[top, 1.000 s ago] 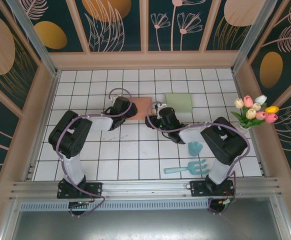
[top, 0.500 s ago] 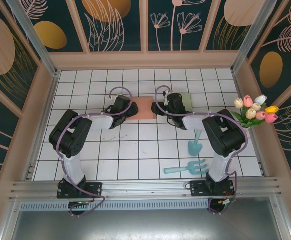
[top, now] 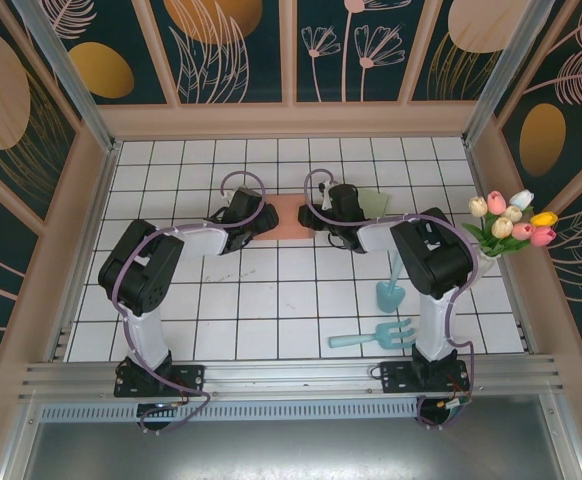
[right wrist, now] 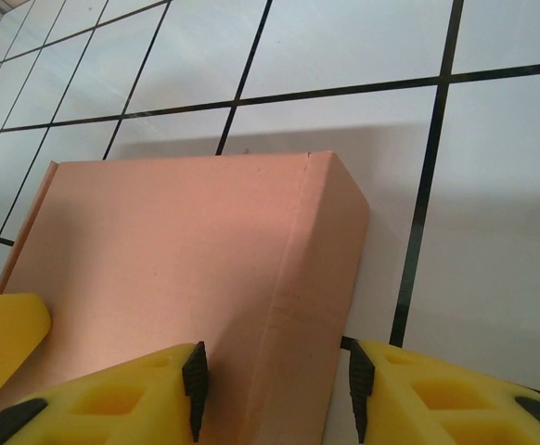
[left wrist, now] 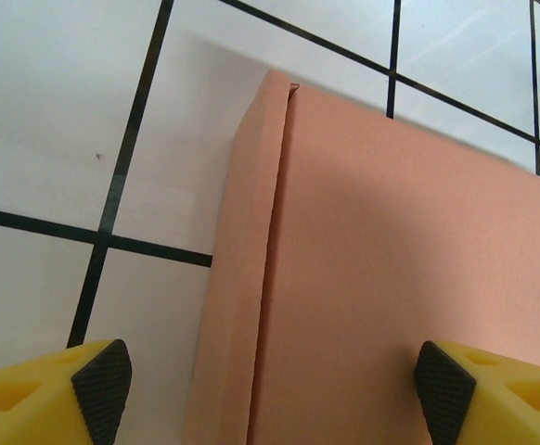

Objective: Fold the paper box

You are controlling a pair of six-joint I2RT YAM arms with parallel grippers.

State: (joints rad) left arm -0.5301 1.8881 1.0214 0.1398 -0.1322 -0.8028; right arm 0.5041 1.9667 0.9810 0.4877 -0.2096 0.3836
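Here, the paper box (top: 289,215) is lying mid-table, flanked on both sides.
Overhead, a rake (top: 373,335) and scoop (top: 390,295) are lying nearest; beyond, the left gripper (left wrist: 270,394) is standing wide over the box's creased left edge, while the right gripper (right wrist: 275,394) is straddling its right wall, grip uncertain; a green pad (top: 379,203) is lying behind.

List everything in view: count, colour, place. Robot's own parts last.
flat cardboard paper box: one, salmon pink, far centre
flat rectangular pad: one, pale green, right of the box
plastic toy trowel: one, light blue, right of centre
plastic toy rake: one, light blue, near right
tulip bouquet: one, pink, white, yellow, right edge
tiled table: one, white, dark grid
left hand: one, yellow, open astride box's left edge
right hand: one, yellow, astride box's right edge
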